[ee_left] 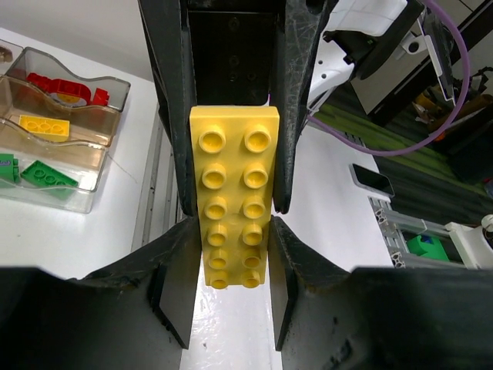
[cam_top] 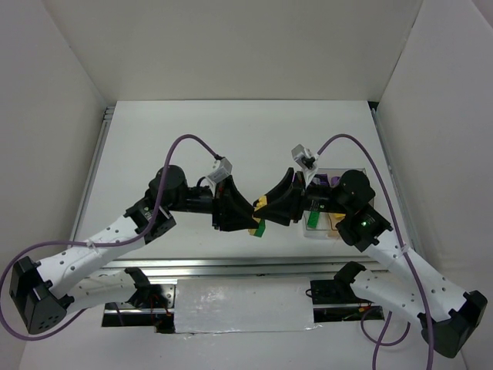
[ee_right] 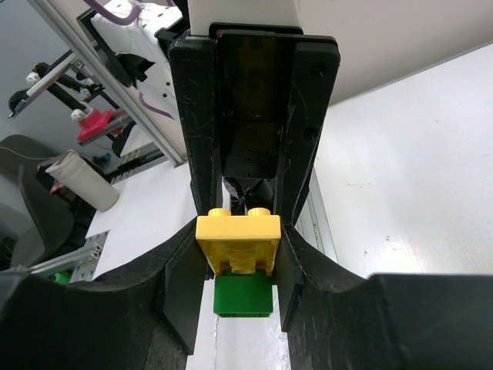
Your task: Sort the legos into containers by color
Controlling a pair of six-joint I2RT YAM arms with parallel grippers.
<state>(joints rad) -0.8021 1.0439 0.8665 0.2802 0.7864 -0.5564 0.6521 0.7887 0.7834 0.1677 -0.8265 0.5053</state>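
Pincers from both arms are meeting above the near middle of the counter (cam_top: 192, 131), and you are looking at two grips sharing one piece. The left pincer (ee_left: 231, 262) is pinching the long yellow lego (ee_left: 233, 177) across its narrow width at one end, with a finger pressing on each long side. The right pincer (ee_right: 237, 254) is pinching the same plate at its other end, facing the left one.

A green lego (ee_right: 243, 297) is hanging under the yellow one, apparently pressed onto its underside. As far as the right wrist view shows, neither pincer is touching it. That is likely why the piece is hanging in the air between two arms instead of going straight into a compartment. Either two colours are sticking together and need parting, or one arm is passing the stack across for a better hold. You cannot tell which from here.

The container (ee_left: 73, 202) is sitting on the right side of the counter, beside the right arm and apart from the held pieces. Its compartments are keeping colours separate: red legos (ee_left: 58, 86) in one, a yellow plate (ee_left: 44, 126) in the next, and green plates (ee_left: 48, 176) in another.

Parting the pair is probably going to need a finger on the green lego, and the plate's smooth sides may slip.
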